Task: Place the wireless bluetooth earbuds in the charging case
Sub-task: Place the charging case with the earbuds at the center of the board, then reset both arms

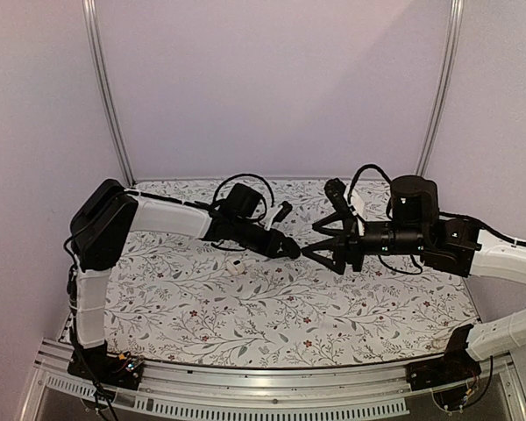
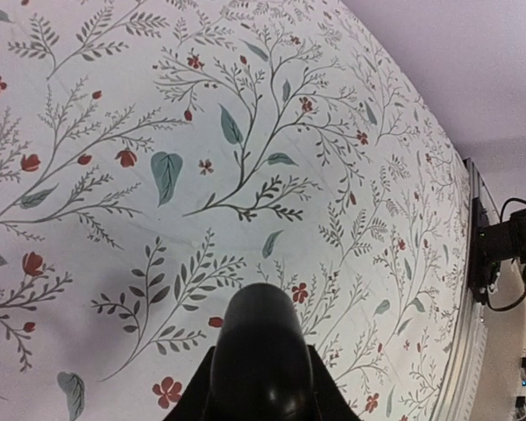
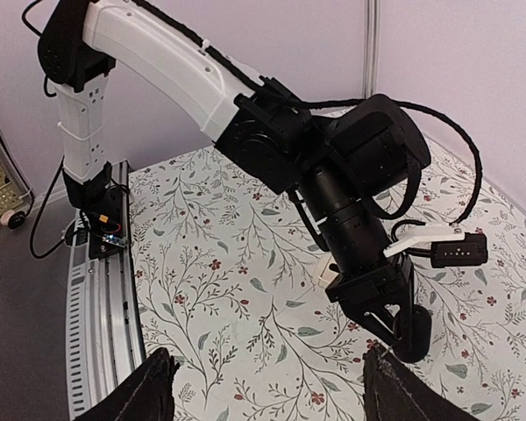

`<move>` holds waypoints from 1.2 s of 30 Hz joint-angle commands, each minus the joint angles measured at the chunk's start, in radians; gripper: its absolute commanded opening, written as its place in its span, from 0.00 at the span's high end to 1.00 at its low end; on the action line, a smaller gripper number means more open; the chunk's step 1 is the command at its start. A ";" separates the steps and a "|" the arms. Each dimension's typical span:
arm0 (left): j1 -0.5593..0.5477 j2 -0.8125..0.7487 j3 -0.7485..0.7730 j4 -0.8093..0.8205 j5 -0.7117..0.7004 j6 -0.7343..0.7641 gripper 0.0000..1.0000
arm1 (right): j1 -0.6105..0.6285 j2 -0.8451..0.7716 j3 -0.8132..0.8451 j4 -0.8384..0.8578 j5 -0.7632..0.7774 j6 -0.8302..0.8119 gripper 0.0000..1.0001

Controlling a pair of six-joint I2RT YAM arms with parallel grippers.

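Observation:
My left gripper (image 1: 287, 248) is shut on a black oval case (image 2: 261, 351) and holds it just above the floral table cover; the case also shows in the right wrist view (image 3: 412, 333). My right gripper (image 1: 321, 242) is open and empty, facing the left gripper from the right with its fingertips well above the case; its fingers (image 3: 153, 390) stand wide apart. A small white case (image 1: 236, 267) lies on the cover under the left forearm, and it also shows in the right wrist view (image 3: 326, 274). The tiny black earbuds do not show in any view.
A small black oblong camera is mounted on the left gripper. Cables loop over both wrists. A metal rail (image 1: 245, 399) runs along the table's near edge. Purple walls close in the back and sides.

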 commanded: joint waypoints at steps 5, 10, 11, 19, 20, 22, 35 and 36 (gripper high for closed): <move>0.039 0.117 0.109 -0.163 0.087 0.005 1.00 | -0.006 -0.014 -0.019 0.038 -0.009 0.011 0.27; 0.063 0.147 0.131 -0.213 0.105 0.019 0.95 | -0.005 0.001 -0.021 0.051 -0.017 0.004 0.27; 0.070 0.155 0.142 -0.234 0.105 0.023 0.92 | -0.004 0.004 -0.021 0.052 -0.018 0.004 0.26; 0.094 0.164 0.200 -0.338 0.079 0.061 0.62 | -0.004 0.008 -0.020 0.053 -0.016 -0.003 0.22; 0.095 0.160 0.208 -0.353 0.066 0.069 0.58 | -0.005 0.008 -0.021 0.053 -0.016 -0.004 0.21; 0.098 0.147 0.227 -0.388 0.039 0.090 0.47 | -0.005 0.009 -0.022 0.053 -0.011 -0.003 0.20; 0.187 -0.124 0.225 -0.493 -0.207 0.181 0.00 | -0.046 0.026 -0.008 0.052 0.051 0.041 0.02; 0.195 -0.163 0.204 -0.482 -0.245 0.181 0.00 | -0.065 0.036 0.000 0.045 0.064 0.078 0.01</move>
